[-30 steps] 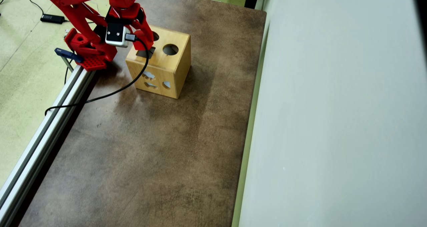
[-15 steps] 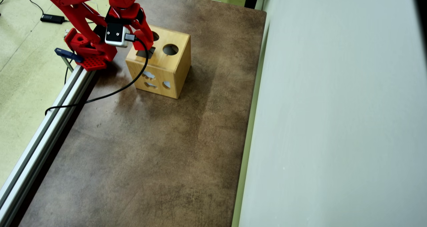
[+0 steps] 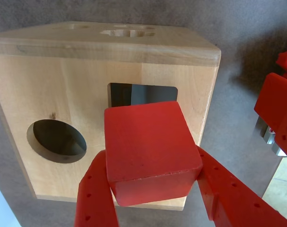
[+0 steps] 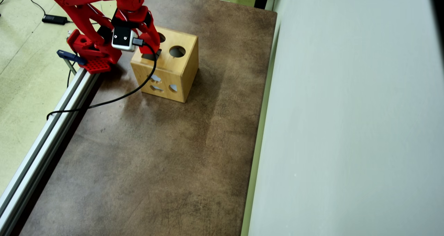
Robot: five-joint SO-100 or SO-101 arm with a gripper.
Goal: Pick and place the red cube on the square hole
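Note:
In the wrist view my gripper (image 3: 152, 163) is shut on the red cube (image 3: 150, 146), one red finger on each side of it. The cube hangs just above the top face of the light wooden box (image 3: 86, 90). It covers most of the square hole (image 3: 143, 94), of which only a dark strip shows beyond the cube's far edge. From overhead my gripper (image 4: 151, 45) sits over the left part of the box (image 4: 173, 69), above the square hole (image 4: 150, 57). The arm hides the cube there.
A round hole (image 3: 57, 140) (image 4: 177, 51) lies beside the square one on the box top. A black cable (image 4: 114, 97) trails across the brown table (image 4: 156, 152) to the aluminium rail (image 4: 45, 138) on the left. A pale panel (image 4: 347, 107) bounds the right side.
In the overhead view the gripper has barely moved and is still above the square hole. The box has not moved.

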